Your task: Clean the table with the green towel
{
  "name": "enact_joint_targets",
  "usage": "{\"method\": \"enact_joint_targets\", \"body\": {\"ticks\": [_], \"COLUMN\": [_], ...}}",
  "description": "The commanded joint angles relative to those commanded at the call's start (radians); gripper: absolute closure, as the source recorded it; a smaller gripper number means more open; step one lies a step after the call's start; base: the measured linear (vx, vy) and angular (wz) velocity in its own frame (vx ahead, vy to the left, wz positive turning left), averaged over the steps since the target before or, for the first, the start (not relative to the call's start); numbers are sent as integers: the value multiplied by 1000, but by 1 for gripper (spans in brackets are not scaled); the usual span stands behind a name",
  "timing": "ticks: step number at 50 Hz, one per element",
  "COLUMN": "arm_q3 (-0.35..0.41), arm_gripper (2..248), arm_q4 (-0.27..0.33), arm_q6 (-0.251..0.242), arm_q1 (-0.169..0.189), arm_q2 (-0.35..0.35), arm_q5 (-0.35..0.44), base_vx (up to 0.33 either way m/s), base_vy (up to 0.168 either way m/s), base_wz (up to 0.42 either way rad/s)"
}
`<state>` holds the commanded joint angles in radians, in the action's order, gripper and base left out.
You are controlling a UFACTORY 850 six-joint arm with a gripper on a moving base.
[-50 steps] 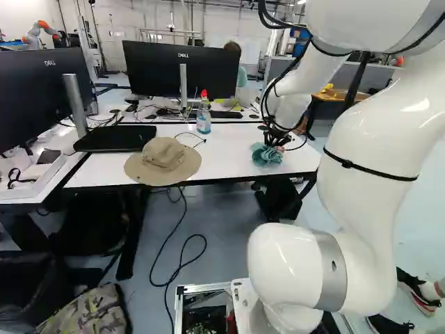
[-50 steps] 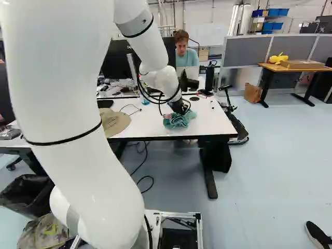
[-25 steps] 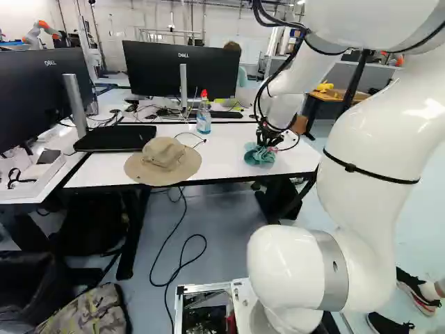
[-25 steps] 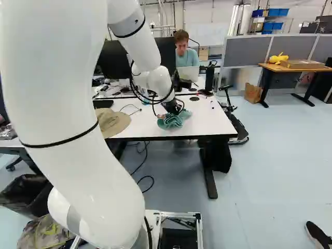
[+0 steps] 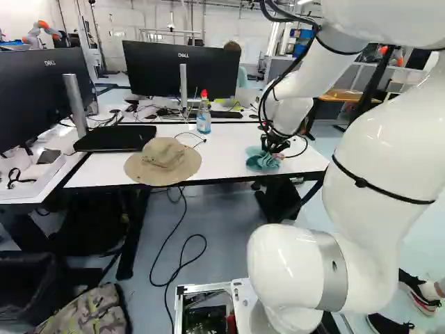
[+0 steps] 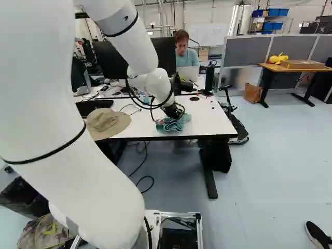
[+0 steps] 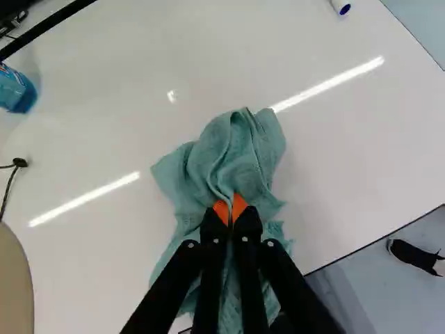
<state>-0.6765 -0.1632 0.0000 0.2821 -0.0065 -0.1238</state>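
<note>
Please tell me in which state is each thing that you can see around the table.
gripper: shut on the towel
towel: crumpled, against the table
hat: lying crown up
bottle: upright
marker: lying down
laptop: open

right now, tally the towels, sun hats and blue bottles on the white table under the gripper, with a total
Towels: 1, the green towel, pinched in the gripper
Sun hats: 1, the tan sun hat
Blue bottles: 1, the red-topped bottle
Total: 3
</note>
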Motion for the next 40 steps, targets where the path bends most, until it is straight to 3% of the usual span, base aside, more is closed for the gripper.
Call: {"method": "enact_joint_targets", "body": {"ticks": [23, 34, 40], "arm_q3": [53, 29, 5], "arm_gripper": [223, 223, 223], "arm_q4": [0, 0, 0], "arm_q6": [0, 0, 0], "arm_q1": [85, 124, 122], "arm_q2": [53, 28, 5], "arm_q5": [0, 0, 0], "base_vx": [0, 0, 0], "base_vy": [0, 0, 0], "base_wz": [0, 0, 0]}}
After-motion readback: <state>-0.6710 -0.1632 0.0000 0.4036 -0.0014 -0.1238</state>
